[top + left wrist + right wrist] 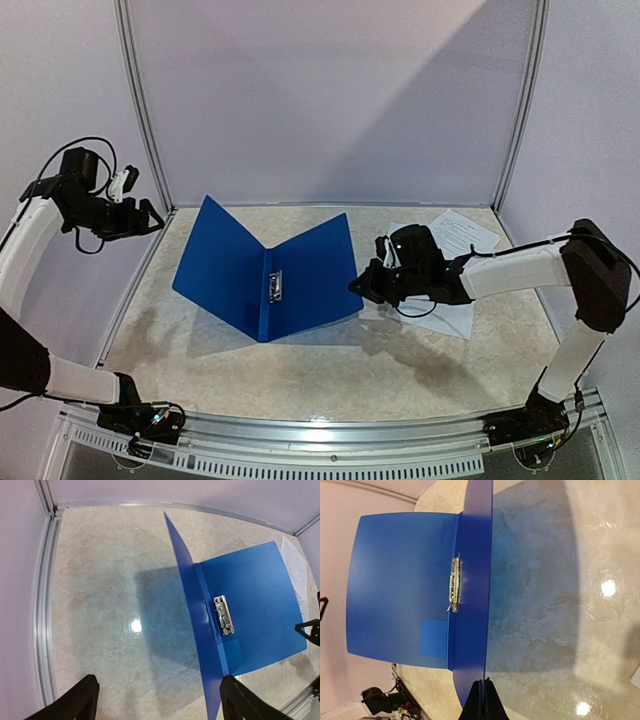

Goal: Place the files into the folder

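Note:
The blue folder lies open in a V on the table, its metal clip at the spine. My right gripper is shut on the outer edge of the folder's right cover, which shows edge-on in the right wrist view between the closed fingertips. The files are white printed sheets at the back right, with more sheets under the right arm. My left gripper hangs open, high at the left, apart from the folder and holding nothing.
Metal frame posts and pale wall panels close in the table at the back and sides. A metal rail runs along the near edge by the arm bases. Bare marbled tabletop lies left of the folder.

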### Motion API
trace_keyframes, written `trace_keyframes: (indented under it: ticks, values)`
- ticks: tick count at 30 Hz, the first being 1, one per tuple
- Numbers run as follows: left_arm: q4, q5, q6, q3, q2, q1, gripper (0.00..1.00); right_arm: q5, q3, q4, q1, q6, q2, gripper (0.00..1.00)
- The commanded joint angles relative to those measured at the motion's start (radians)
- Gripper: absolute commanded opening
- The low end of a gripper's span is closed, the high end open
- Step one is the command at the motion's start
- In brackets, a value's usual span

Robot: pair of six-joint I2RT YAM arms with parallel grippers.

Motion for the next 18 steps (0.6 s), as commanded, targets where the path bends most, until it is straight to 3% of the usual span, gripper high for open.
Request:
trace_keyframes:
  ticks: [1,4,12,18]
  values:
    - [0.024,-0.040,0.075,0.038,-0.078,-0.011,0.86,0.089,0.074,-0.267,0.024,-0.174,-0.151,0.00]
    - [0.023,-0.043,0.074,0.046,-0.073,-0.073,0.84,0.070,0.038,-0.267,0.026,-0.142,-0.181,0.00]
    - [0.008,-0.090,0.186,0.018,0.042,-0.422,0.83,0.049,-0.121,-0.210,0.029,-0.013,-0.244,0.00]
    - [0.048,-0.201,0.210,-0.019,0.182,-0.446,0.85,0.115,-0.212,-0.281,0.000,-0.023,-0.284,0.00]
